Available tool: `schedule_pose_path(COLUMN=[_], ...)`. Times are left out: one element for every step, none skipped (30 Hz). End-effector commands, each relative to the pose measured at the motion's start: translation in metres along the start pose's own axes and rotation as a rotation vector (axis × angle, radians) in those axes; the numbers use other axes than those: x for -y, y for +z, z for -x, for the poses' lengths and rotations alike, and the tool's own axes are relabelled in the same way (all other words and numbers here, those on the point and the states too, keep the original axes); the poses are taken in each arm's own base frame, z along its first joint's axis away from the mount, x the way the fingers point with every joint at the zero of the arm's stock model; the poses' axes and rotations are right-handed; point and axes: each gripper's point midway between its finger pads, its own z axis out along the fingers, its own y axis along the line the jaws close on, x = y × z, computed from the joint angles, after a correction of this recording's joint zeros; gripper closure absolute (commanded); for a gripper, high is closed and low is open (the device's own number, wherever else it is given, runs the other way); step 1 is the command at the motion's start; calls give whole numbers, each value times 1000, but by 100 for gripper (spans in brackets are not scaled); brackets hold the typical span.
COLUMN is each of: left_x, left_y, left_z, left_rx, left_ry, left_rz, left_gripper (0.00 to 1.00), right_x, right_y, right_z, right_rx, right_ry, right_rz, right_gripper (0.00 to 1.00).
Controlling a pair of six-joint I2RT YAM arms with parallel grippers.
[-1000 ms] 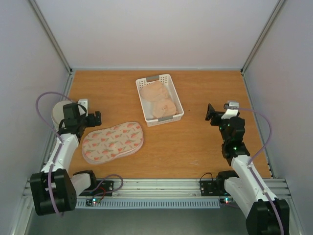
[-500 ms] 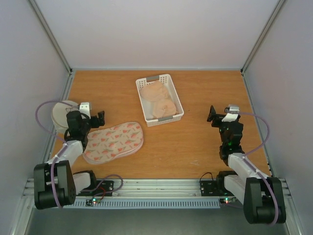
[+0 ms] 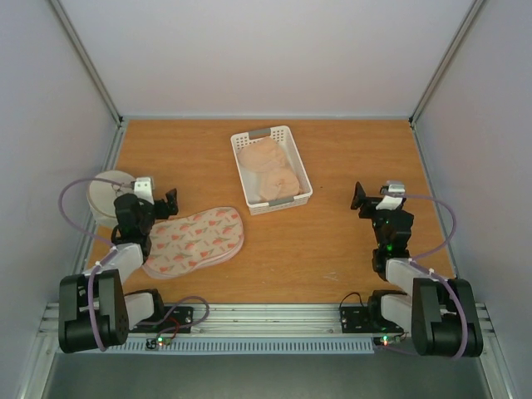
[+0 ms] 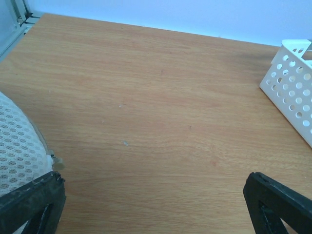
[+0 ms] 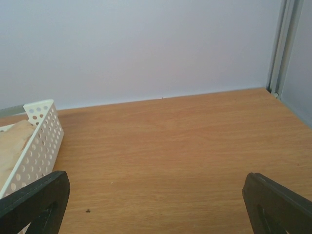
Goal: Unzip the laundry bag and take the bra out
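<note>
Snagging is the hazard. Top view: bra (image 3: 270,170) lies in the basket (image 3: 306,196); laundry bag (image 3: 193,241) lies flat, near-left of the basket, just beside the left gripper (image 3: 158,193), which could drag it. Left wrist: jaws spread, empty. Right wrist: right gripper (image 5: 156,200) likewise, right of the basket.

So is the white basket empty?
Not empty. The basket has the peach bra lying inside, filling most of it.
</note>
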Motion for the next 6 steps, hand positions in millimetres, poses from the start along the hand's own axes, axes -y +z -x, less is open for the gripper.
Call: schedule_pose_path(left_x=[2,2,2,2,3,2], left_y=[-3,-2,-2,-2,-1,-1], left_z=[21,21,22,21,21,22], left_rx=[93,93,94,90,88,88], left_ry=[24,26,26,26,27,27], left_rz=[-6,-4,-3,-6,-7,-2], left_gripper=[1,1,1,1,1,1], right_x=[-2,-1,-1,-1,-1,-1], right_y=[-2,-2,-2,-2,-2,-2], right_z=[13,13,14,14,14,14], right_rx=[69,69,70,70,71,70], right_ry=[-1,0,1,2,2,4], right_rz=[19,19,20,19,20,21], right_gripper=[2,2,2,1,2,1])
